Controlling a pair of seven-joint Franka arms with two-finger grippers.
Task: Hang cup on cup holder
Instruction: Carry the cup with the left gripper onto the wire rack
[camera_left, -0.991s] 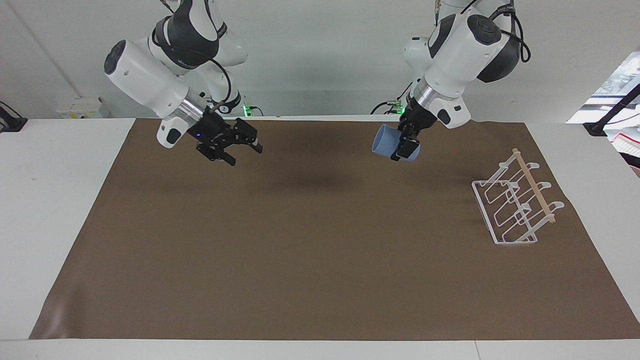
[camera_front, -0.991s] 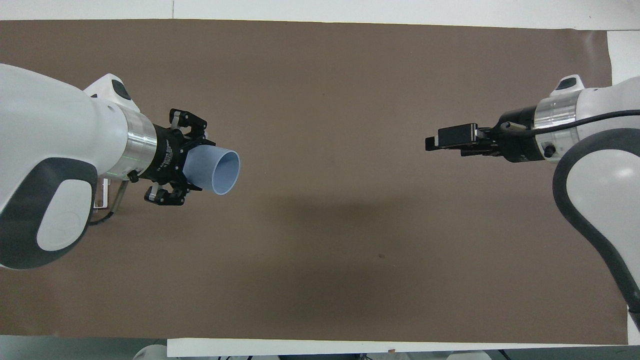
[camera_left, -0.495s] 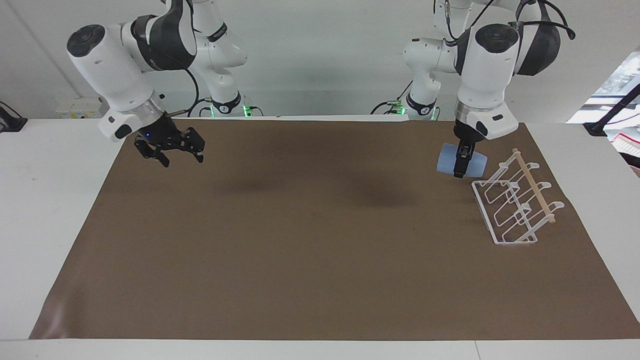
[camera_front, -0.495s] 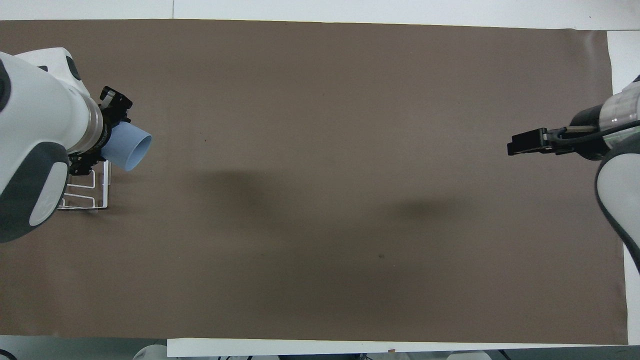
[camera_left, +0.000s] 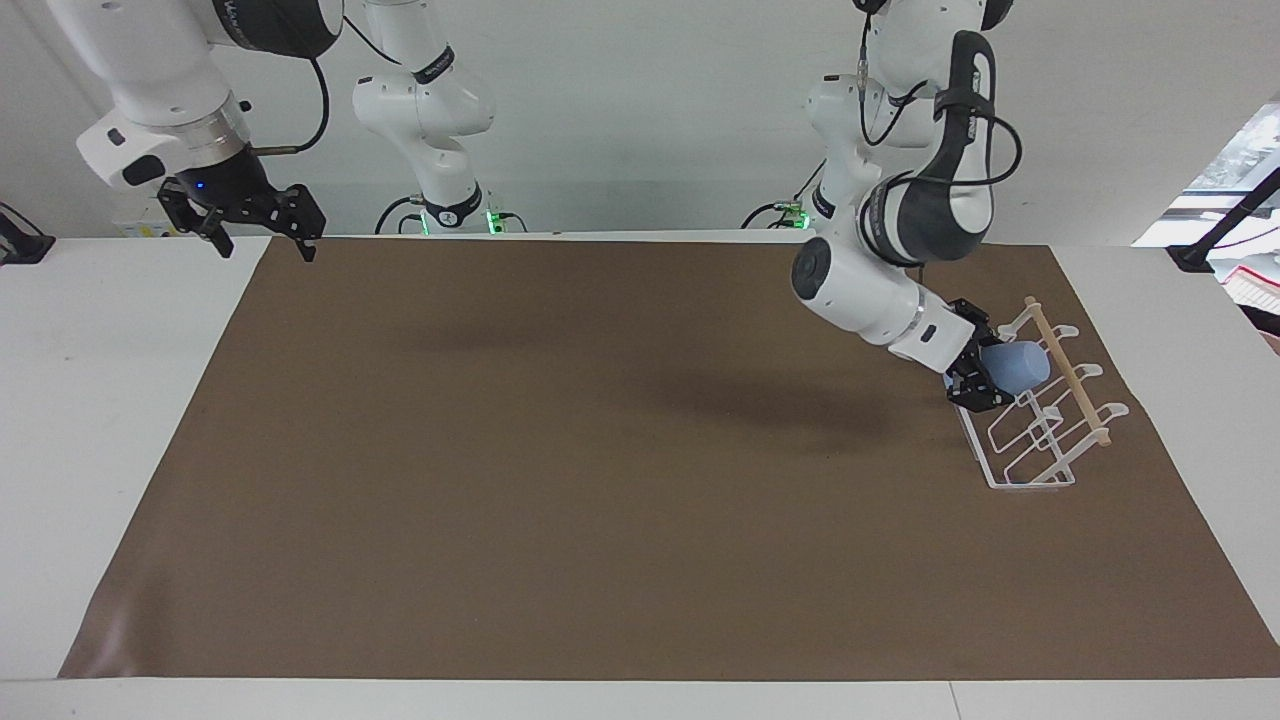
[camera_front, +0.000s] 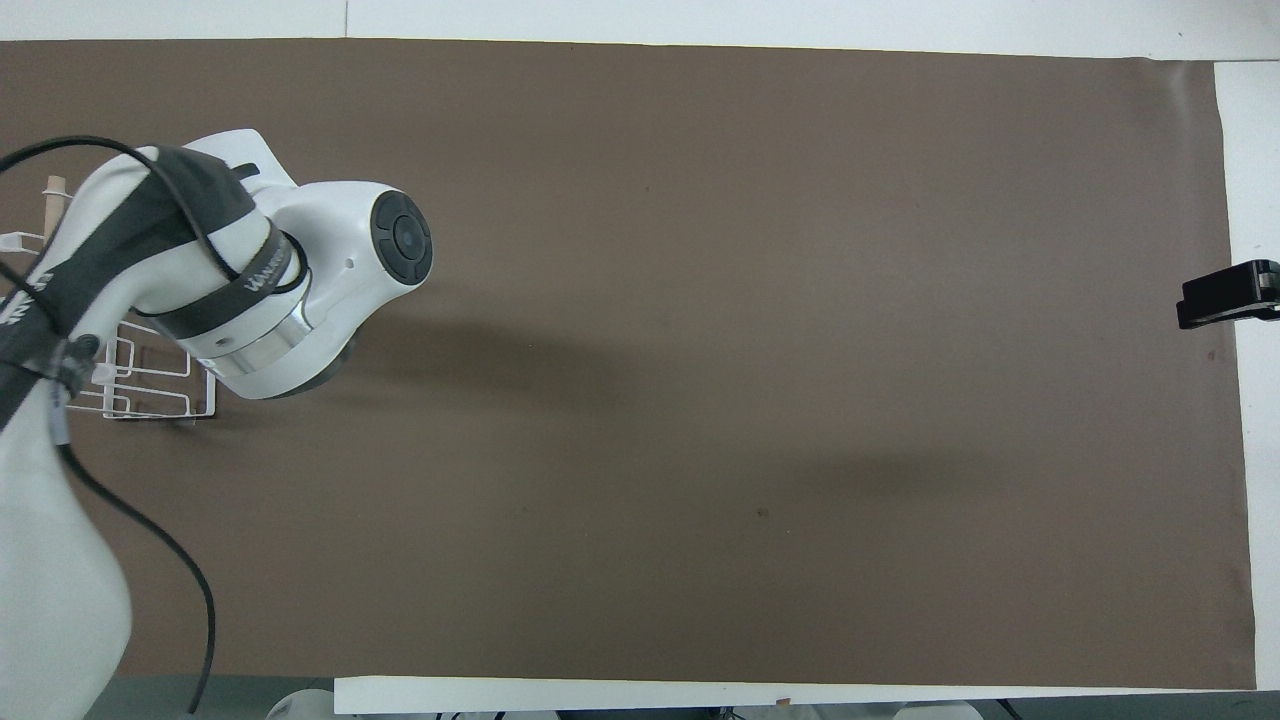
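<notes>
At the frame's right, the left gripper (camera_left: 985, 378) clamps the cup (camera_left: 1018, 368) over the cup holder (camera_left: 1030, 470); next, slip it onto a prong. The right gripper (camera_left: 250, 225) waits spread wide, upper left.

Light-blue cup (camera_left: 1020, 367), white cup holder (camera_left: 1030, 440), brown mat (camera_left: 600, 480)

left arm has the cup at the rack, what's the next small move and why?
Probably ease the cup a little further onto a prong of the cup holder before letting go. The left pincer is shut on the cup, which lies tilted over the rack just short of the wooden rod; whether a prong has entered it can't be seen.
</notes>
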